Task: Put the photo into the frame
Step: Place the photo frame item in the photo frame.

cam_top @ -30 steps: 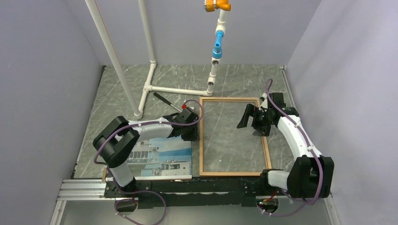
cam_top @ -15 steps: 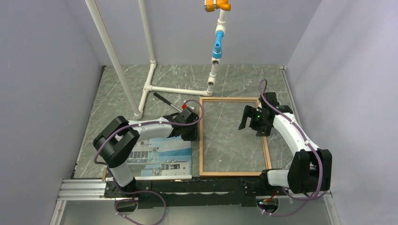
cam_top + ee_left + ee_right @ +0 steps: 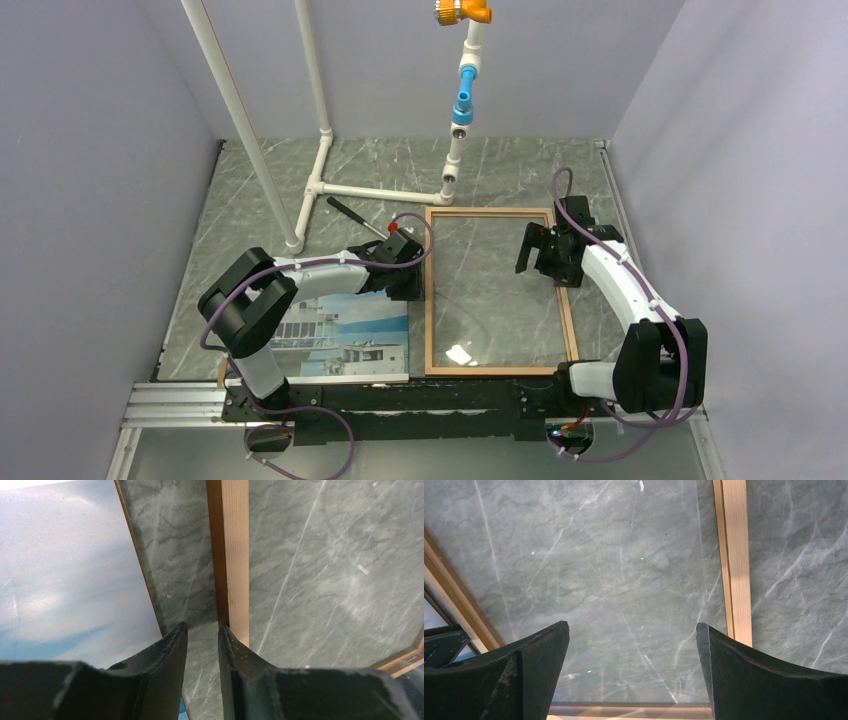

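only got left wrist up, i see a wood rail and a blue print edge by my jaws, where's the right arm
observer: The right gripper hovers over the inside of the frame, near its right rail.
operator: is it carrying anything
observer: No, its jaws stand wide open and only the table shows between them.
operator: and the whole photo, in the frame yet
observer: Not yet. The photo lies picture side up to the left of the frame, at the near edge, partly under the left arm.
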